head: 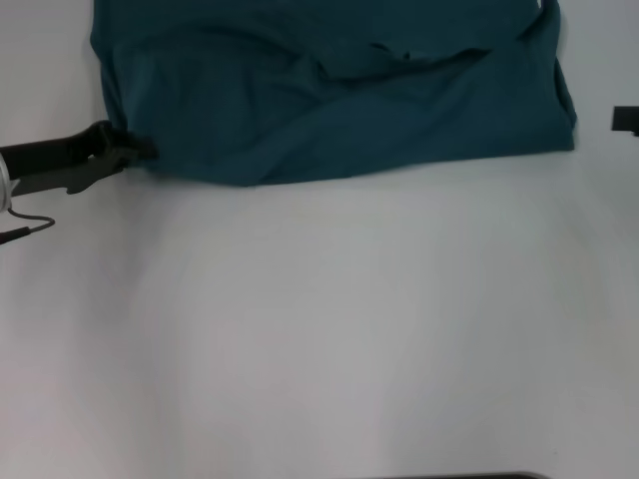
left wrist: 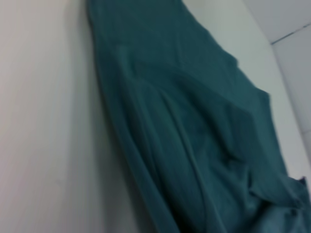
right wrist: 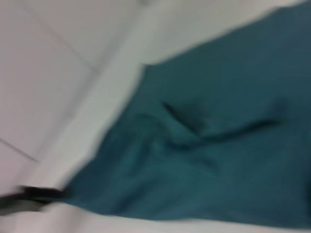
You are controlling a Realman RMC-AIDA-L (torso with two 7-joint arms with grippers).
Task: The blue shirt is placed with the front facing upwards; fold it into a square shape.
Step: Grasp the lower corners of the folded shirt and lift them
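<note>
Left gripper at blue shirt corner

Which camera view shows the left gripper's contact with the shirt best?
The head view: the left gripper meets the blue shirt at its near left corner. The right wrist view shows it only as a dark blur at the corner. The left wrist view doesn't show it.

Head view: even, soft overhead light, no glare; white matte tabletop shades slightly grey twd the near edge. Thin soft shadow under near hem of the dark teal-blue cotton T-shirt; folds read as darker creases. Left wrist view: dimmer, mild softness, fabric folds shaded deep. Right wrist view: heavy motion blur throughout, shirt edges smeared, floor tile lines soft, bright washed-out area at upper part.
</note>
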